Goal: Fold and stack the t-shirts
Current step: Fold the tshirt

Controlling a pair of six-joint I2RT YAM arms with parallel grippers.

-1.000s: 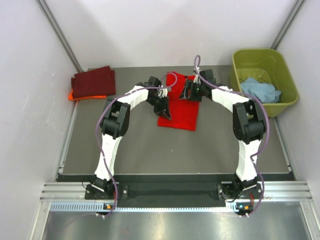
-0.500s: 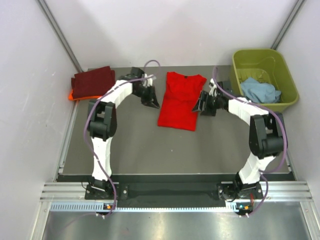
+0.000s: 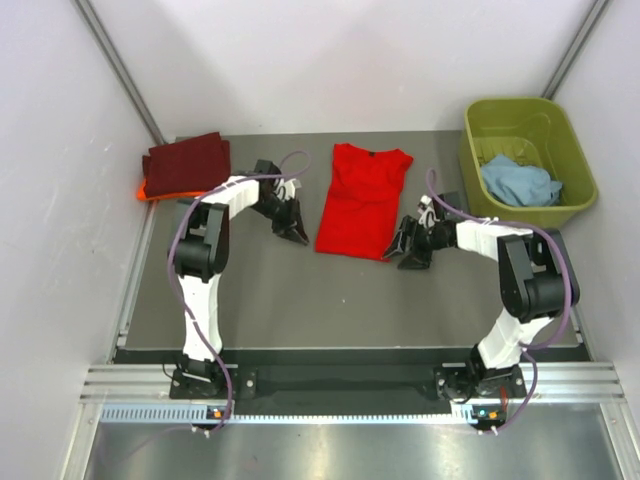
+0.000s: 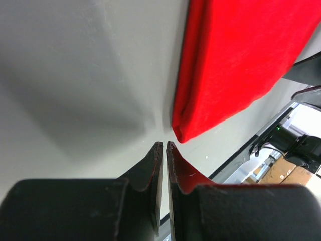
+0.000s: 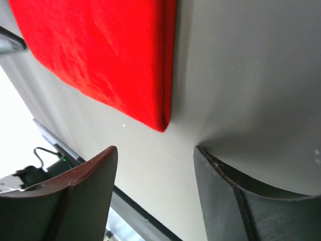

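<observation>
A bright red t-shirt lies flat on the grey table, folded lengthwise, collar toward the back. My left gripper sits low at its near left corner, shut and empty; the corner shows just beyond the tips in the left wrist view. My right gripper sits low at the near right corner, open and empty; the corner lies just ahead of it in the right wrist view. A folded dark maroon shirt lies on an orange one at the back left. A light blue shirt lies in the tub.
The olive-green plastic tub stands at the back right by the wall. White walls close in on the left, back and right. The table's front edge runs just ahead of the arm bases.
Both grippers have moved outward off the red shirt, the right one also toward me, to its near corners. The shirt now lies uncovered.
</observation>
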